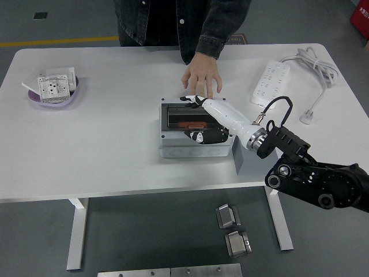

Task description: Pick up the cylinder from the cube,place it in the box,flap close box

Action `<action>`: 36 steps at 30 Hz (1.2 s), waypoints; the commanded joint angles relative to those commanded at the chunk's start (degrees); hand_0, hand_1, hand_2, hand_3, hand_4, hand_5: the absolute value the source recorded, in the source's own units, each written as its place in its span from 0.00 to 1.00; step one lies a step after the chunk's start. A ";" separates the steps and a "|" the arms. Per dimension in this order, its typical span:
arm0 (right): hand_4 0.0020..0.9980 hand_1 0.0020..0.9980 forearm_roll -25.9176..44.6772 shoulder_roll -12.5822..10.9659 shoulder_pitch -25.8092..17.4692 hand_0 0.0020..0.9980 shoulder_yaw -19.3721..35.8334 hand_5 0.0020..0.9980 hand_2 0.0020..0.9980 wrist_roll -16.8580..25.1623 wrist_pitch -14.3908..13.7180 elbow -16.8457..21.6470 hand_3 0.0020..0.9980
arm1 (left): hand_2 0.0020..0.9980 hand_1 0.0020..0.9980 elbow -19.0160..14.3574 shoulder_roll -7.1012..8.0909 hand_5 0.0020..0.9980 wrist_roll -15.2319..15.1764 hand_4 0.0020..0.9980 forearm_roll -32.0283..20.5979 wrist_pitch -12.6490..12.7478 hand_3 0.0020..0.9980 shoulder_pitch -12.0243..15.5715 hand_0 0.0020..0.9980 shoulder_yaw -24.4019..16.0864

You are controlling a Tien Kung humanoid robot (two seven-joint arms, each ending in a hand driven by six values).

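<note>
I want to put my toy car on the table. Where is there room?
Lots of bare table between the purple bowl and the clear-lidded box. It is crowded around the box: the robot's right hand, a person's hand, the power strip.

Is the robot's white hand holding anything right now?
No. The right hand lies flat on the box's lid, pressing it down with nothing grasped. A person's hand rests on the table behind the box.

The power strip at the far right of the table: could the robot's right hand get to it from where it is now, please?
Probably yes. The right hand lies flat on the clear-lidded box, holding nothing, and the bare table lies between it and the power strip.
</note>
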 joint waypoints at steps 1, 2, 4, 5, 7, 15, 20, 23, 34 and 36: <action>0.71 0.78 0.08 -0.11 -0.32 0.81 0.50 0.23 0.83 0.02 -0.03 0.06 0.93 | 0.63 0.70 0.01 0.00 0.36 0.01 0.56 0.02 0.00 0.65 -0.01 0.69 -0.02; 0.71 0.78 0.09 -0.21 -0.60 0.81 1.03 0.23 0.83 0.02 -0.05 0.06 0.93 | 0.63 0.70 0.01 -0.01 0.36 0.05 0.56 0.12 -0.01 0.65 -0.04 0.69 -0.08; 0.71 0.78 -0.07 -0.36 -1.08 0.81 2.08 0.23 0.83 0.00 -0.03 -0.06 0.93 | 0.63 0.70 0.01 -0.01 0.36 0.09 0.56 0.23 -0.02 0.65 -0.08 0.69 -0.15; 0.71 0.78 -0.37 -0.49 -1.46 0.81 2.89 0.23 0.83 -0.03 -0.03 -0.19 0.93 | 0.63 0.70 0.01 0.00 0.36 0.11 0.56 0.29 -0.03 0.65 -0.11 0.69 -0.18; 0.71 0.78 -1.24 -0.88 -2.45 0.81 4.71 0.23 0.83 -0.16 0.00 -0.42 0.93 | 0.63 0.70 0.02 0.02 0.36 0.13 0.56 0.39 -0.04 0.65 -0.19 0.69 -0.22; 0.71 0.78 -5.68 -5.07 -11.36 0.81 16.57 0.23 0.83 -0.16 -0.99 2.94 0.95 | 0.63 0.70 0.05 0.20 0.36 0.24 0.56 0.29 -0.08 0.65 -0.10 0.69 -0.27; 0.71 0.78 -7.01 -7.00 -18.74 0.81 26.78 0.24 0.83 1.28 -2.23 8.46 0.94 | 0.63 0.70 0.13 0.58 0.36 0.47 0.56 0.25 -0.14 0.65 0.15 0.69 -0.48; 0.71 0.78 -4.91 -7.08 -23.40 0.81 33.47 0.24 0.83 3.22 -2.75 11.45 0.94 | 0.63 0.70 0.14 0.75 0.36 0.39 0.56 -0.06 -0.13 0.65 0.11 0.69 -0.32; 0.72 0.76 13.14 -0.86 -37.15 0.80 55.41 0.26 0.81 15.75 0.05 10.88 0.92 | 0.64 0.70 0.00 1.28 0.36 0.41 0.56 -0.82 -0.40 0.65 -0.61 0.69 0.27; 0.72 0.76 17.02 -0.19 -38.10 0.80 58.68 0.26 0.81 17.83 1.47 10.36 0.92 | 0.64 0.70 0.02 1.47 0.36 0.46 0.56 -0.82 -0.44 0.65 -0.81 0.69 0.26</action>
